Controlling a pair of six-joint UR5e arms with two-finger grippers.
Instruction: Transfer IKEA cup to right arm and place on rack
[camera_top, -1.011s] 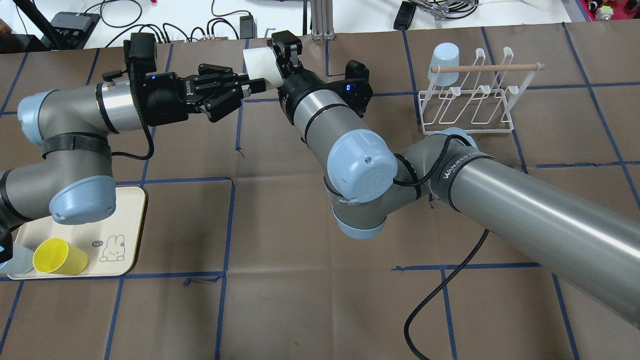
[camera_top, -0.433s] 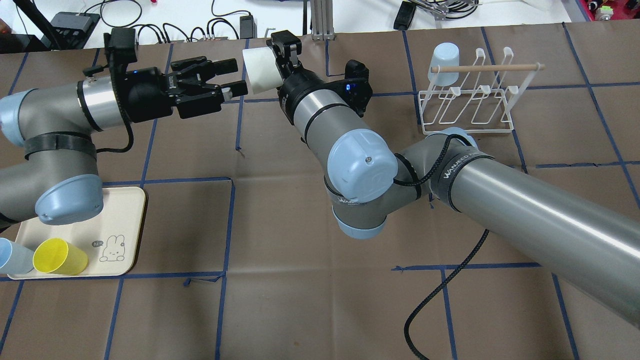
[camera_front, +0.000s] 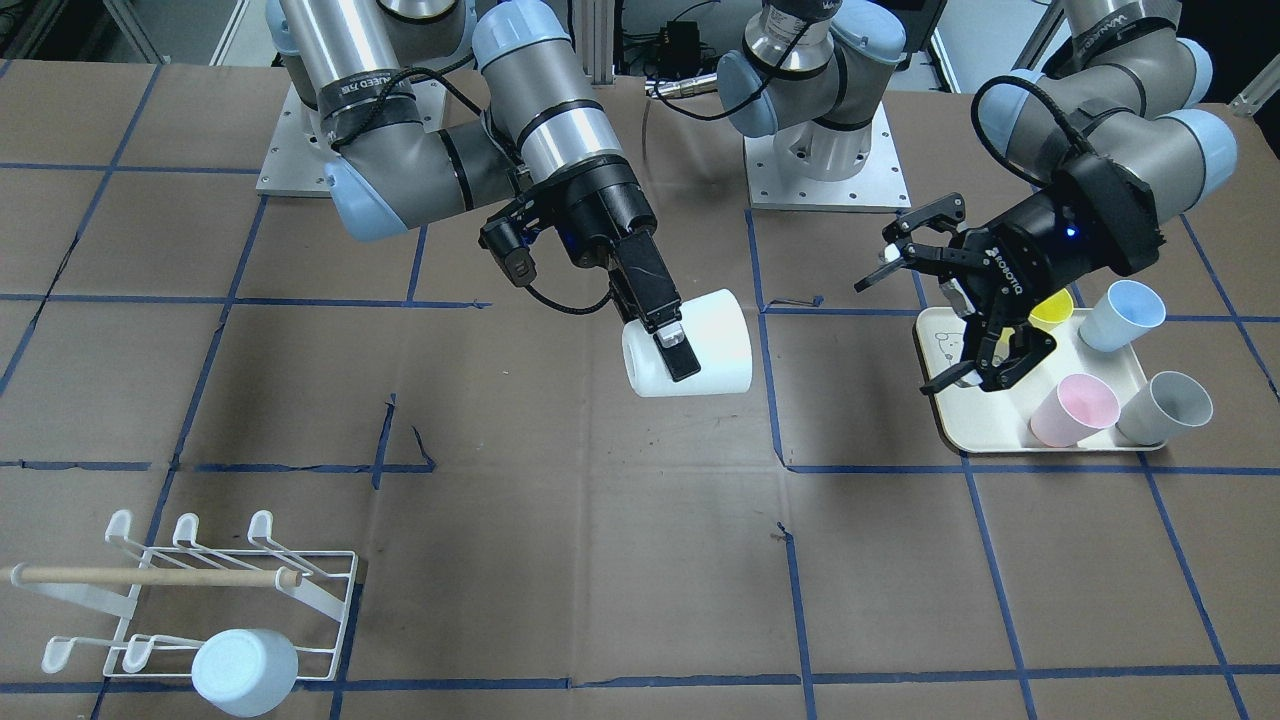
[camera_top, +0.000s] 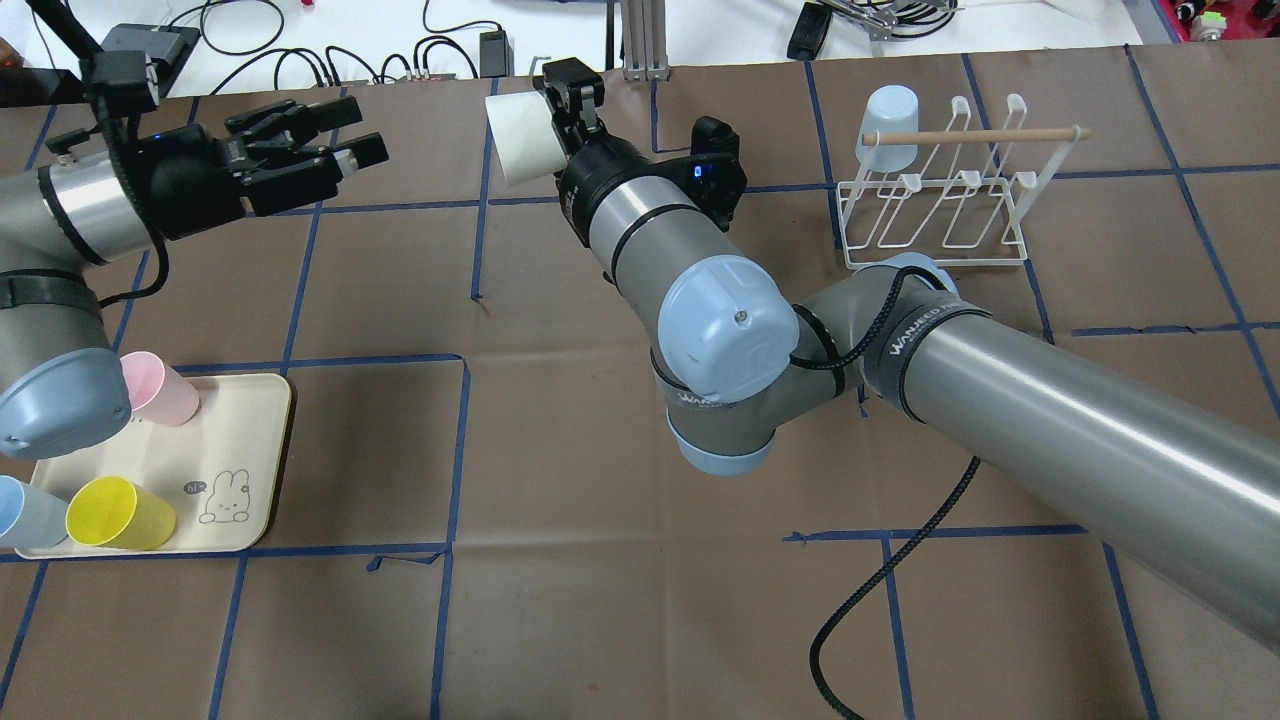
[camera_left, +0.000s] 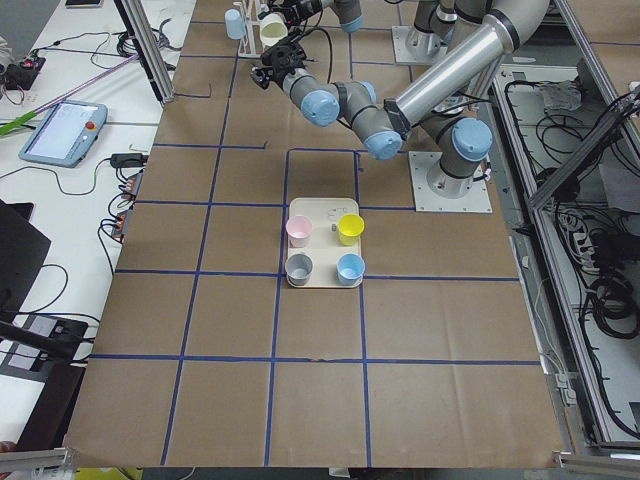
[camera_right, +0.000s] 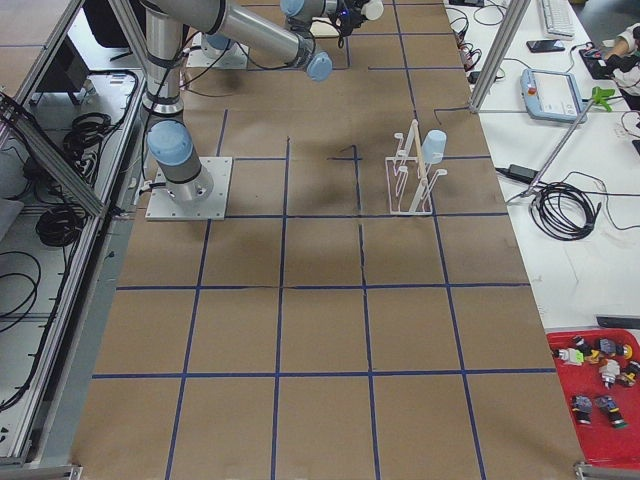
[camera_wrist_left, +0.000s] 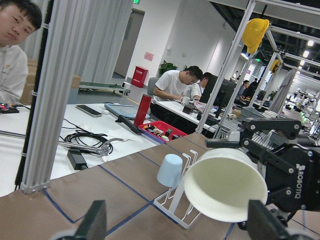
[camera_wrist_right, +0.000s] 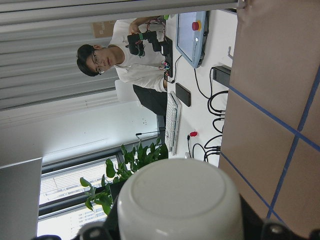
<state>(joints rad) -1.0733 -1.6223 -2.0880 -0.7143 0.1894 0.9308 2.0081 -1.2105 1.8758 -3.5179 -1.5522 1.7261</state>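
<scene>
Hand-over: done. Left gripper (camera_top: 345, 132) has let go and backed off to 9 o'clock of the cup (camera_top: 515, 140); it is well apart, jaws wide, empty. Right gripper (camera_top: 562, 108) alone clamps the cup, aloft, on its side.
Cup: plain white, tapered, mouth facing the left gripper.
Rack (camera_top: 935, 215): 3 o'clock of the cup, blue cup (camera_top: 890, 125) already hung; placing pending.
</scene>
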